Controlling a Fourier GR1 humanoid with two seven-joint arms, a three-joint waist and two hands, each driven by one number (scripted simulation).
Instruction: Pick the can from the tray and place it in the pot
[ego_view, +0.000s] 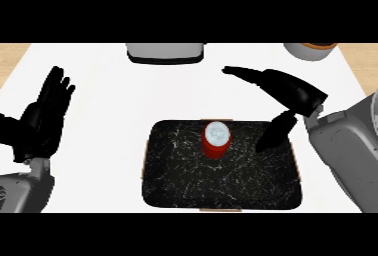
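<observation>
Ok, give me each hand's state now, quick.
Left hand: open, resting at the left, holding nothing.
Right hand: open beside the can, not touching it.

Red can (216, 139) upright on black speckled tray (221, 190); grey pot (165, 52) at far edge.

Two boxy, light grey forearms with smooth hard shells flank the black speckled rectangular tray (221, 192), one on each side of it. Each ends in a glossy black hand: the left hand (40, 122) and the right hand (291, 92) have slender, segmented black fingers and a thumb.
</observation>
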